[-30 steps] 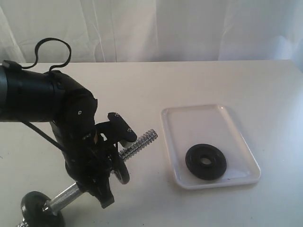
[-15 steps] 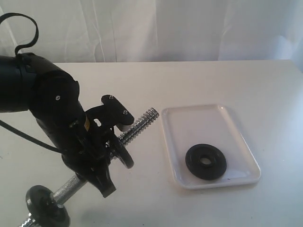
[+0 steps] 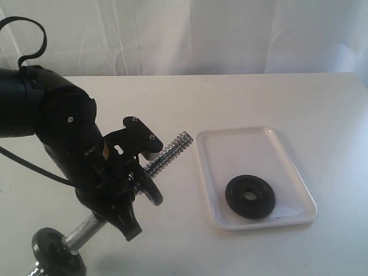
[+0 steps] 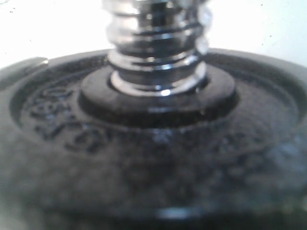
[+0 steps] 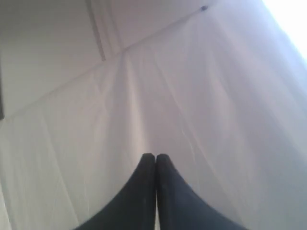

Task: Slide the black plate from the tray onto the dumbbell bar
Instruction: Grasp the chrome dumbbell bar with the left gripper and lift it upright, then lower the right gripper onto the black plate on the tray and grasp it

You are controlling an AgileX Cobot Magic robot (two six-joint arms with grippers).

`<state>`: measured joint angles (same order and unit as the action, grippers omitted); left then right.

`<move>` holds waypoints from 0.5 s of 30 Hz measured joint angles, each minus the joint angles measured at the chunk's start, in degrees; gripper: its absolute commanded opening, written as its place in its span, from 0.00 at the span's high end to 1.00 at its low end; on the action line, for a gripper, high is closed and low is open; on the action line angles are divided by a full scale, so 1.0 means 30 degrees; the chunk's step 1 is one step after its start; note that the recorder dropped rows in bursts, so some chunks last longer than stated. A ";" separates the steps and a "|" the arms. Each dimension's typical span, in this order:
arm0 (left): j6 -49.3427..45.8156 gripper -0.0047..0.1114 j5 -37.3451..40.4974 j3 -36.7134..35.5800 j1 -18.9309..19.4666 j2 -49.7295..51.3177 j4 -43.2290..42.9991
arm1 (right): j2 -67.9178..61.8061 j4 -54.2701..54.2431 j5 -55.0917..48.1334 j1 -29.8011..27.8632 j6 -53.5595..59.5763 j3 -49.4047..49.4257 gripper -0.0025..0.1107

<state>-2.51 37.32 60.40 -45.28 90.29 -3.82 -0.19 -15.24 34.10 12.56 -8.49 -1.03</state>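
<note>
The black plate lies flat in the near part of the white tray. My left gripper is shut on the dumbbell bar and holds it tilted, with the bare threaded end pointing up toward the tray. A small black disc sits on the bar by the fingers, and another disc is at the low end. The left wrist view is filled by a disc and the threaded rod. My right gripper is shut on nothing, in front of a white curtain.
The white table runs back to a white curtain. The left arm's black body and its cable loop take up the left side. The right arm is out of the exterior view.
A little earlier the left arm shifted left and up, carrying the bar with it, so the threaded end sits higher and the low end disc shifted. The plate and tray stayed put.
</note>
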 measured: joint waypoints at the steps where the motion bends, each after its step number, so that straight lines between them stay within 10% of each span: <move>1: 0.0040 0.96 -0.0032 0.0000 0.0000 0.0000 0.0078 | -0.0062 -0.2194 -0.0798 0.0000 0.0344 -0.0394 0.98; 5: 0.0047 0.96 -0.0111 0.0000 0.0000 0.0000 0.0400 | -0.3046 -0.7881 -0.5453 0.0000 0.4677 -0.2995 0.98; 15: 0.0077 0.96 -0.0139 0.0000 0.0000 0.0000 0.0708 | -1.8671 -0.6002 -2.2272 0.0000 1.3143 -1.4325 0.98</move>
<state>-2.28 36.90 60.40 -45.28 90.29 -1.70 -56.20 -33.25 -32.71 12.56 30.94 -44.00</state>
